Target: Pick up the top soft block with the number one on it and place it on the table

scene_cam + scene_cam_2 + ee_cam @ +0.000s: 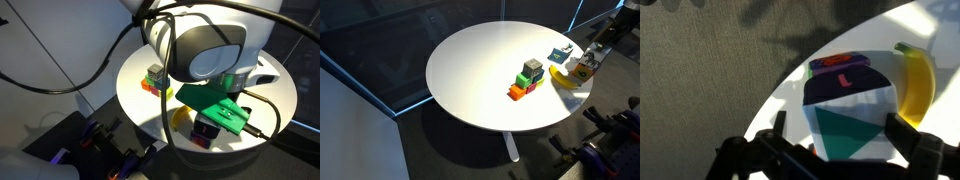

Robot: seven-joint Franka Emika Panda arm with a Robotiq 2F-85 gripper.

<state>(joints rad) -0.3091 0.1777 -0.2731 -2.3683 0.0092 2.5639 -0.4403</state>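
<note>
pile of blocks (528, 78) near the middle of the table (470, 70), banana (563, 79) just right of it, top soft block (845, 125) right of the banana, by the edge

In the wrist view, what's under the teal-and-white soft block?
A dark purple block with a red mark shows just past the teal-and-white soft block, seemingly beneath it. The teal-and-white block covers most of it, so anything lower cannot be seen.

Most of the bench (470, 70) lies bare — wide room to pass. A block cluster (527, 80) stands mid-bench, and a banana (563, 78) lies between it and the rim — tight there.
</note>
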